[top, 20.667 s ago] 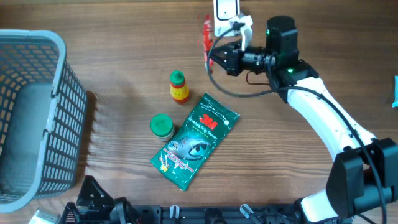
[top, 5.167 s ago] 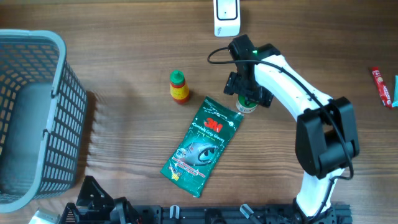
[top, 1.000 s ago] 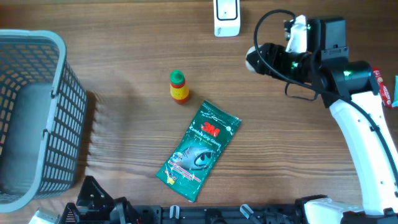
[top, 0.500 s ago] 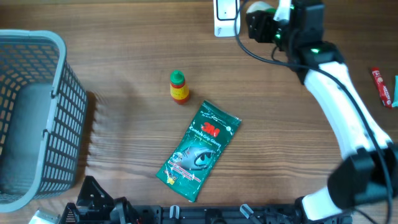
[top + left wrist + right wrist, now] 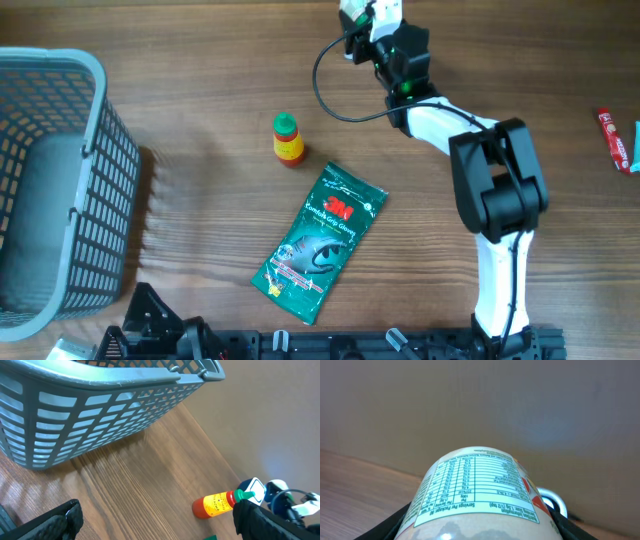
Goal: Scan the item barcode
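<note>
R fingers (image 5: 400,521) grip the jar (image 5: 475,492) at far-centre tabletop (image 5: 200,230), by scanner (image 5: 351,14). Only nutrition panel shows, barcode unseen, so scan may miss w/o rotating. Round jar could slip. L fingers (image 5: 55,522) wide, idle.

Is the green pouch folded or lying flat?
Flat: the pouch lies spread on the table, its whole printed front showing overhead.

"3M" logo on green packet (image 5: 318,243)
</note>
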`<action>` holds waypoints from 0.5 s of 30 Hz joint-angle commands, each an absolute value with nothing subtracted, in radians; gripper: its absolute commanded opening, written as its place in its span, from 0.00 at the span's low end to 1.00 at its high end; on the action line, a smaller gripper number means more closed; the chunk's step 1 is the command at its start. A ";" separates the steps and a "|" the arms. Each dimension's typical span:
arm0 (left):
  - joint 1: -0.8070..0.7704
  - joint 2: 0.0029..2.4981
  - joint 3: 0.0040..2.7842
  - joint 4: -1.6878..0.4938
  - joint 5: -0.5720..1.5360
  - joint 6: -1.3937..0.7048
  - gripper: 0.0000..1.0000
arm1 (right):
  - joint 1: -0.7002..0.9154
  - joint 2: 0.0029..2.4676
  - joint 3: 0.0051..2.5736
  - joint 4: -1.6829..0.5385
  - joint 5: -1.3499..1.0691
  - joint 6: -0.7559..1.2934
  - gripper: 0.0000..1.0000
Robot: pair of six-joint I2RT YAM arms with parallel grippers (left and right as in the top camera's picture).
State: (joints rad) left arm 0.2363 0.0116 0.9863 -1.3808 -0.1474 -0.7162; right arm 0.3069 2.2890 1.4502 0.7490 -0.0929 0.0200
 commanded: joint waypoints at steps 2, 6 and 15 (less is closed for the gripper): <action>0.233 0.005 0.986 -1.377 -0.146 -0.715 1.00 | 0.300 2.344 1.540 0.774 -0.056 -0.001 0.66; 0.233 0.005 0.986 -1.377 -0.146 -0.715 1.00 | 0.300 2.420 1.638 0.758 -0.051 0.002 0.66; 0.233 0.005 0.986 -1.377 -0.146 -0.715 1.00 | 0.227 2.045 1.663 0.223 -0.038 0.056 0.64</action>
State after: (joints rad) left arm 0.2363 0.0116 0.9863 -1.3830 -0.1474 -0.7162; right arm 0.2878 2.3047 1.6268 0.3626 -0.0498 0.0330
